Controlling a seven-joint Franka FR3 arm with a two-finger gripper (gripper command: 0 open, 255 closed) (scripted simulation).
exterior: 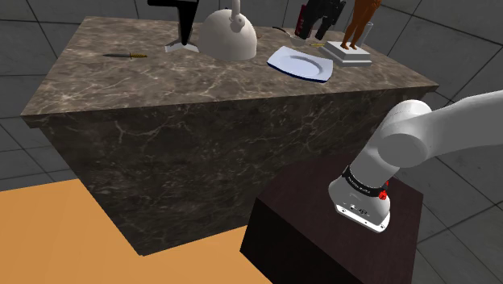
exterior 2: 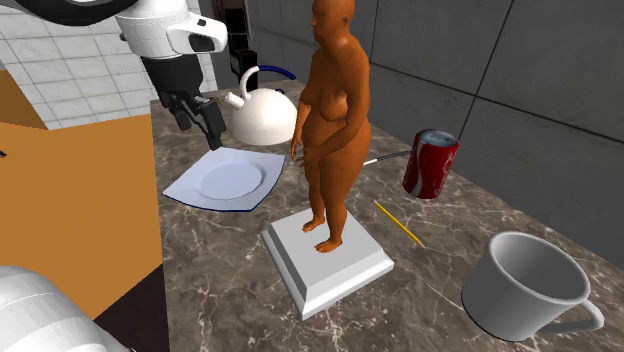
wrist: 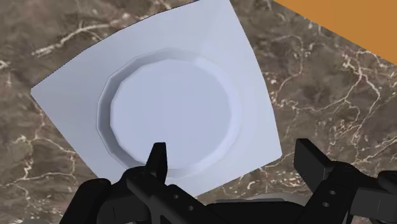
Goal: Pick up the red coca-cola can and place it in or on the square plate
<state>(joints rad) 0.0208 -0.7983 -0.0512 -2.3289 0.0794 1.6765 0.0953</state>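
Dark veined marble tops the desk, which stands on an orange floor with grey tiles on the walls. The tool hangs just above the square plate, and the wrist view has its two black fingers spread wide over the plate's round well with nothing between them: the tool is open and empty.

The red can is well apart from it, toward the second exterior view's right and on the far side of the orange figure. It seems to lean a little, though the camera angle may account for that.

The main hazard, as I judge it, is the crossing. The tall figure on its white base sits between the plate and the can, and the white kettle stands just beside the plate on the far side. A low, straight sweep could clip either one, and the figure looks top-heavy enough to topple onto the plate.

At the can, a yellow pencil lies near on the desk, so a finger coming down on that side might catch it. A round, smooth wall also invites slipping if the fingers close off-centre.

On the return, setting the can on the plate's sloped rim rather than the flat well could tip it over.
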